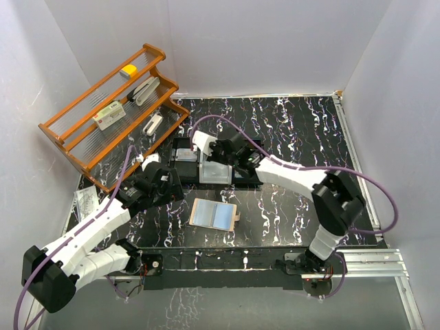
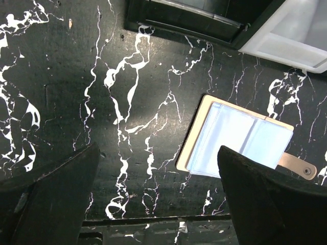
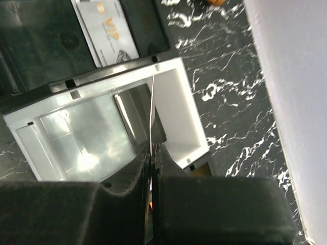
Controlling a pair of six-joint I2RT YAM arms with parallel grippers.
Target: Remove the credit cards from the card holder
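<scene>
**One card in the tray, a second above it, holder lying open**

The small beige-tan leather bifold card holder [image 1: 213, 214] lay open and flat on the black, white-veined bench [image 1: 302, 130]. It sat near the middle, just on the near side of the black-and-grey compartment tray [image 3: 179, 97], with its snap tab pointing right. The left jaws stood wide apart and empty above the bench, to the left of the holder and touching nothing. The right jaws were clamped on a thin plastic card [image 3: 153, 117], seen edge-on and held upright over the tray's pale grey compartment. A silvery card printed "VIP" [image 3: 104, 33] lay flat in the black compartment beside it.

The task looked well under way, with one card set down in the tray and a second out of the holder, waiting only to be released. The holder's inner faces showed pale blue-grey. Whether those were further cards or only empty clear sleeves could not be told, so more pulls may have remained.
</scene>
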